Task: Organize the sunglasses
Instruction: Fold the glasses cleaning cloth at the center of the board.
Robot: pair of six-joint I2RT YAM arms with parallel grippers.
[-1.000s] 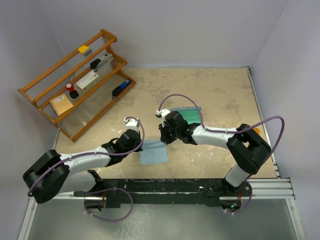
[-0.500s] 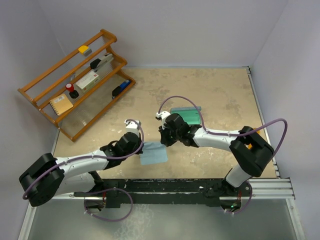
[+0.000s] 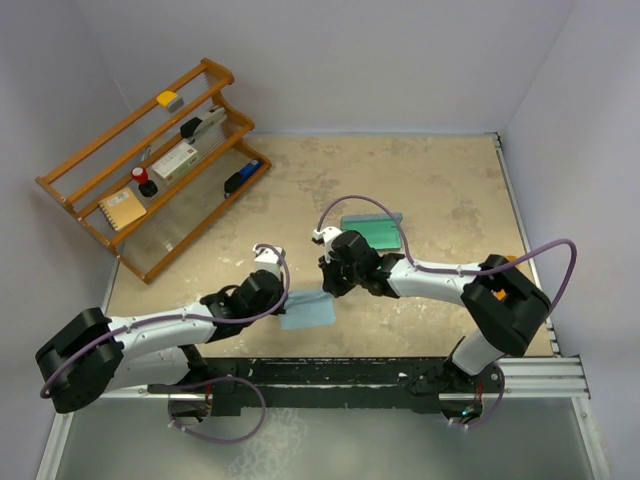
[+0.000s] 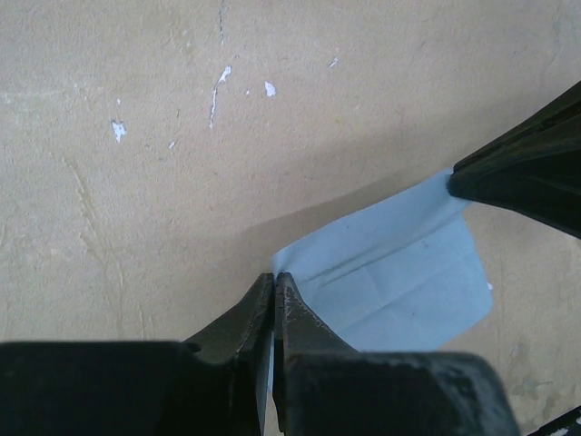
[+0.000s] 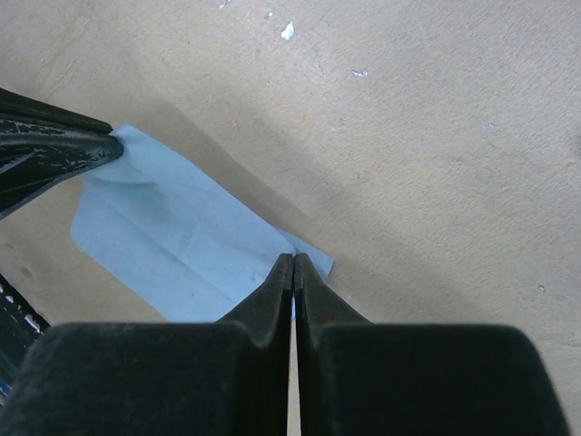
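Note:
A light blue cloth [image 3: 308, 313] lies on the table in front of the arms. My left gripper [image 3: 283, 299] is shut on its left corner, as the left wrist view shows [image 4: 274, 277] with the cloth [image 4: 399, 291] spread beyond the tips. My right gripper [image 3: 326, 289] is shut on the cloth's far right corner, as the right wrist view shows [image 5: 293, 259] over the cloth [image 5: 172, 245]. A flat green rectangular case [image 3: 372, 228] lies just behind the right gripper. Orange sunglasses show partly at the table's right edge, behind the right arm.
A wooden tiered rack [image 3: 150, 165] stands at the far left, holding a stapler, a notebook, a small box and other small items. White walls close the table at the back and right. The arms' base rail [image 3: 330, 375] runs along the near edge.
Both grippers have shifted slightly toward the near edge, each still pinching its cloth corner. The cloth has moved a little nearer with them.

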